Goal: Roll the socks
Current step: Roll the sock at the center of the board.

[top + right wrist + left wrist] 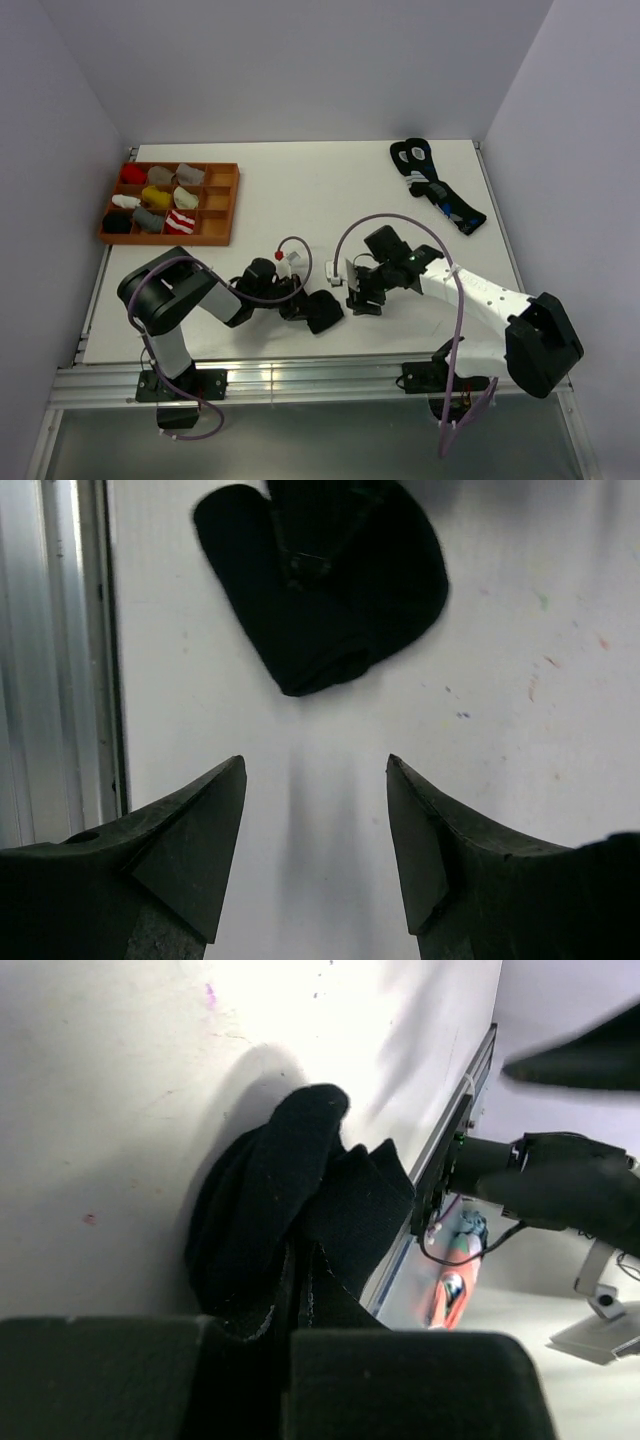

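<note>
A plain black sock (323, 312) lies bunched on the white table near its front edge. My left gripper (297, 305) comes at it from the left and is shut on it. In the left wrist view the sock (290, 1200) runs down between the two closed fingers (420, 1390). My right gripper (360, 300) sits just right of the sock, open and holding nothing. In the right wrist view the sock (320, 590) lies a short way beyond the gripper (315, 770), with bare table between the tips. A red-and-white striped sock (181, 222) sits rolled in the tray.
An orange compartment tray (225, 205) at the back left holds several small sock bundles. A pair of dark socks with white rings and blue marks (437, 186) lies at the back right. The table's metal front rail (60, 680) runs close to the black sock.
</note>
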Available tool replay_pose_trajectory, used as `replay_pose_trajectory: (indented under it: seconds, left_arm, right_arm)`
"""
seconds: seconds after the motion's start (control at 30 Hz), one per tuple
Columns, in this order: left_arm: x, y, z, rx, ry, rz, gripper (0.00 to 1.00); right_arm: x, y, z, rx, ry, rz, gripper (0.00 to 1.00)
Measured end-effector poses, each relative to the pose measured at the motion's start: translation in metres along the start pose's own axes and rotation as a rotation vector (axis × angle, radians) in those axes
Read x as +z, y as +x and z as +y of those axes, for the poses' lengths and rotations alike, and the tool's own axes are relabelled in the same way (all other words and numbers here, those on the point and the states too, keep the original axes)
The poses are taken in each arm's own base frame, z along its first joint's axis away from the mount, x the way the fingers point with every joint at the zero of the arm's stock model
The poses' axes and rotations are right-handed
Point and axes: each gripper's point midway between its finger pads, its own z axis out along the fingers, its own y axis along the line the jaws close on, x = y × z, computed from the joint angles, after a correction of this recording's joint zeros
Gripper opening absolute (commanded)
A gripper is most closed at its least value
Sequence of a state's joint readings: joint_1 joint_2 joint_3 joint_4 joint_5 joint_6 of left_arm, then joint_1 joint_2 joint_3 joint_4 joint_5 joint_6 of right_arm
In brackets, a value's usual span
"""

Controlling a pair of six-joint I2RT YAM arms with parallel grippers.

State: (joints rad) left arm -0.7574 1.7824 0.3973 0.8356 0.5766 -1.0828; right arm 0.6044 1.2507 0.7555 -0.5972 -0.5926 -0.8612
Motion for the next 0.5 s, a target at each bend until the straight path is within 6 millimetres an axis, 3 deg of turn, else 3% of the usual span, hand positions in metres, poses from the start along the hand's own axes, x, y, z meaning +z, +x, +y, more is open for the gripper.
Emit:
replay_pose_trajectory:
  seconds: [0.3,0.5]
  left_arm:
    - [0.000,-0.001,0.002,-0.025,-0.011,0.091,0.00]
    - [0.001,-0.001,0.003,-0.039,-0.009,0.131,0.00]
  right_arm:
    - [0.024,-0.008,0.039,-0.230,-0.038,0.003,0.67]
    - [0.037,-0.014,0.041,-0.308,-0.024,0.018,0.67]
